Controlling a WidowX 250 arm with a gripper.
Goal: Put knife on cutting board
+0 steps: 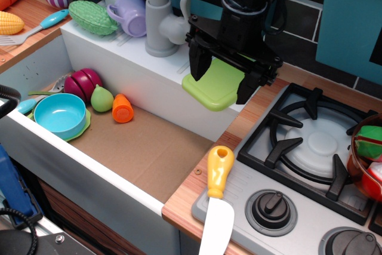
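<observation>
The end effector point(222, 82) is hanging spread over the cutting board point(215, 85), while the knife point(217, 204) is lying near the stove point(310, 165).

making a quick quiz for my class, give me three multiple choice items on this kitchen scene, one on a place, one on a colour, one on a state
1. Where does the knife lie?
A. in the sink
B. on the counter edge beside the stove
C. on the cutting board

2. What colour is the bowl in the sink?
A. blue
B. red
C. white

3. What is the gripper doing?
A. clamping the knife
B. open and empty above the cutting board
C. holding the bowl

Answers:
1 B, its blade overlaps the stove front.
2 A, plainly light blue.
3 B, its fingers stand apart with only the board behind them.
</observation>
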